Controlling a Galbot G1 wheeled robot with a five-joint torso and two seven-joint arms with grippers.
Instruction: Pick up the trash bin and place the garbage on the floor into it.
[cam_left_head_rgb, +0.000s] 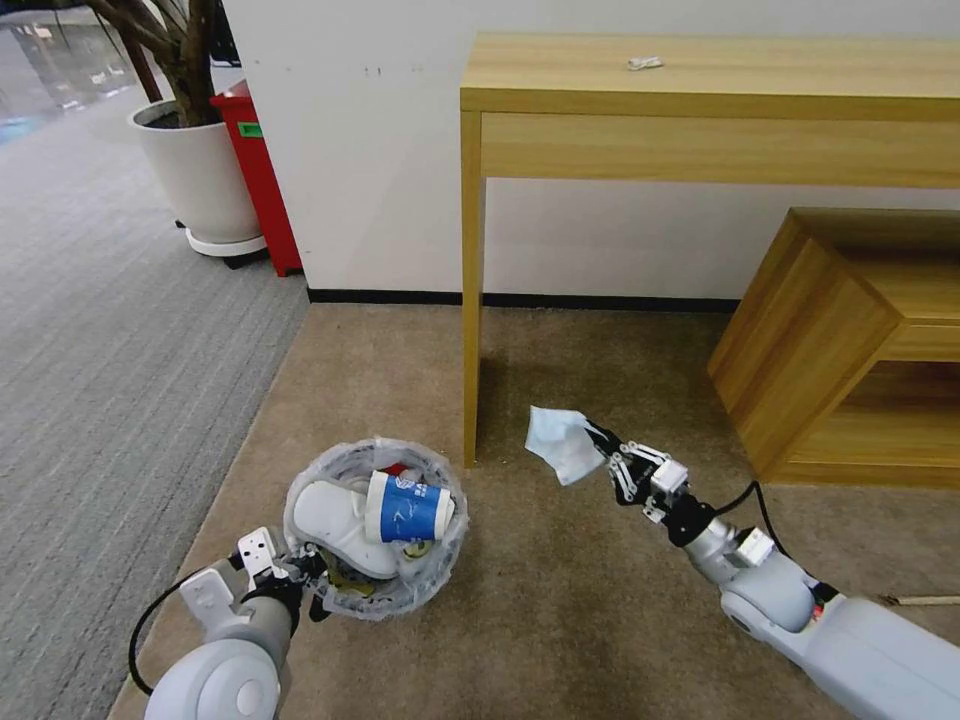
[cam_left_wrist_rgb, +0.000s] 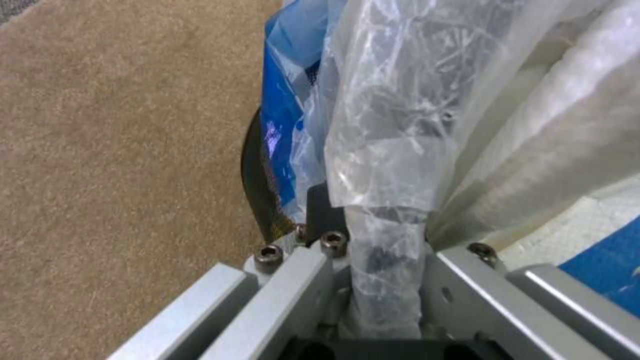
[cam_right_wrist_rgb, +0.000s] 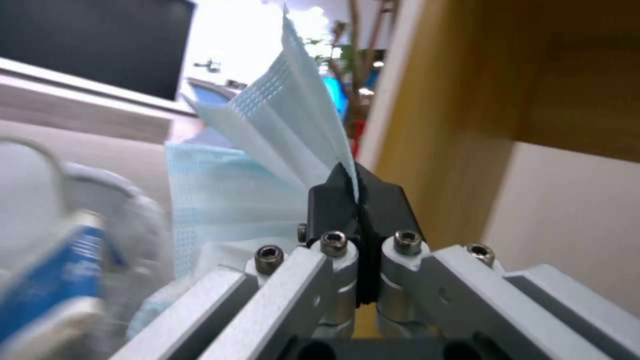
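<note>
1. The small round black trash bin, lined with a crinkled translucent white plastic bag, is at the near left of the beige short-pile carpet floor, just beside the front leg of the light wooden table.
2. The left gripper is at the bin's near rim. In the left wrist view its fingers are clenched on the bag-covered rim, with plastic bunched between them.
3. Bin contents, counted: one white slipper lying across the inside; one blue-and-white paper cup on its side, on top of the slipper; a scrap of red at the far rim; further items beneath are too hidden to count.
4. The right gripper is off the floor, to the right of the bin and near the table leg. Its black fingertips are pressed together, grasping one pale blue pleated face mask.
5. The mask hangs from the fingertips towards the bin, apart from it, folded and creased.
6. One thin wooden stick lies on the carpet at the far right, beside the right arm.
7. One small crumpled pale item sits on the table top.
8. Furniture count: one table; one low wooden shelf unit to its right.
</note>
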